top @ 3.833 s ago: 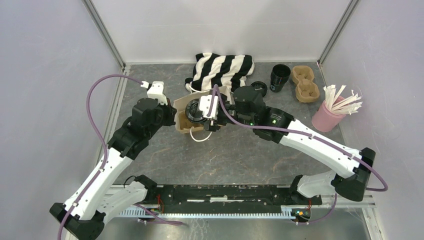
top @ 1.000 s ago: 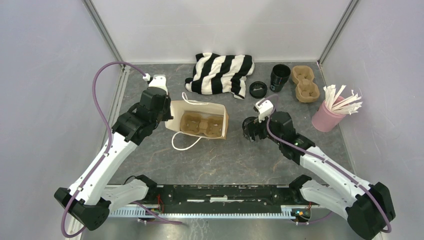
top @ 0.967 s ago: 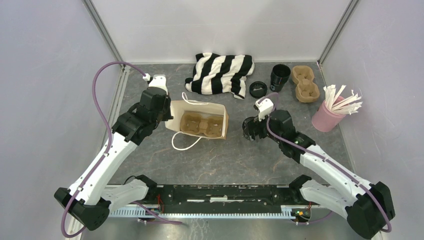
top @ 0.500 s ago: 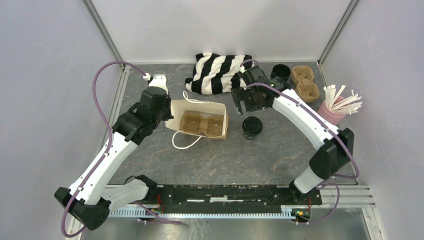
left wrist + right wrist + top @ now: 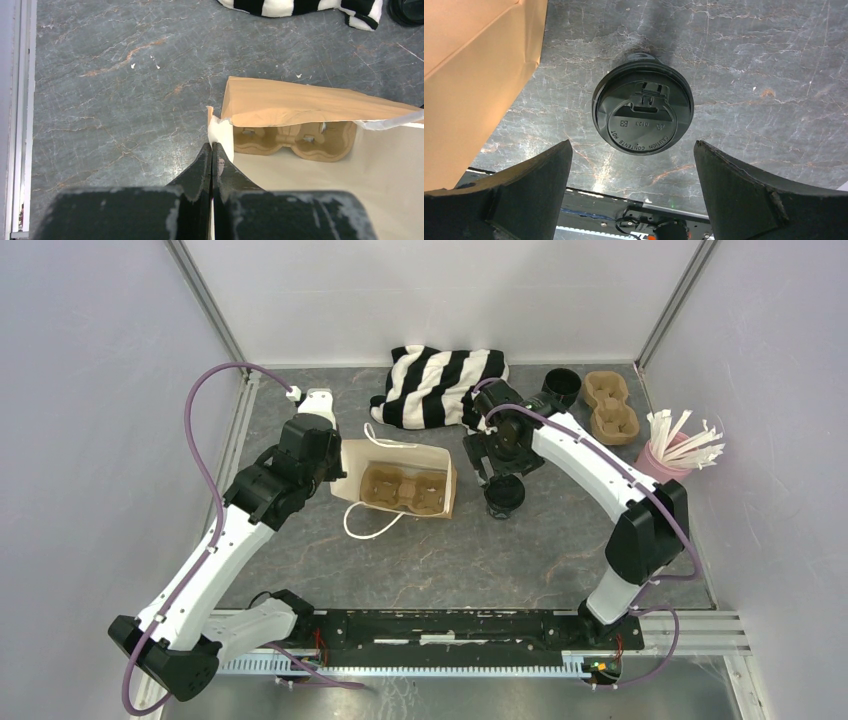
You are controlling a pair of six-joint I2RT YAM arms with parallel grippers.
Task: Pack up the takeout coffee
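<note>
One small black takeout coffee (image 5: 504, 494) is standing upright on the grey marbled table (image 5: 560, 550), just right of the brown paper bag (image 5: 400, 458) and apart from it. Its round black plastic lid (image 5: 643, 114) is sitting snug on the rim and is showing a raised sip slot near one edge and embossed caution lettering curving along the other. The lid is spreading wider than the cup body, so from straight above only a sliver of the dark wall is showing.

The right gripper (image 5: 492, 468) is hanging directly over the cup with its two fingers (image 5: 524, 195) spread wide apart, one on each side of the lid and neither touching it.

The left gripper (image 5: 330, 472) is clamping its fingers together on the left edge of the bag, pinching the white inner lip (image 5: 220, 134) at the mouth. The bag is gaping open, and a brown pulp cup carrier (image 5: 295, 140) is lying inside it. A white handle loop (image 5: 370, 525) is trailing on the table at the bag's near side.

Farther back, a black-and-white striped cloth (image 5: 445, 380) is lying crumpled, with a lidless black cup (image 5: 562, 385) and a second pulp carrier (image 5: 610, 405) to its right.
</note>
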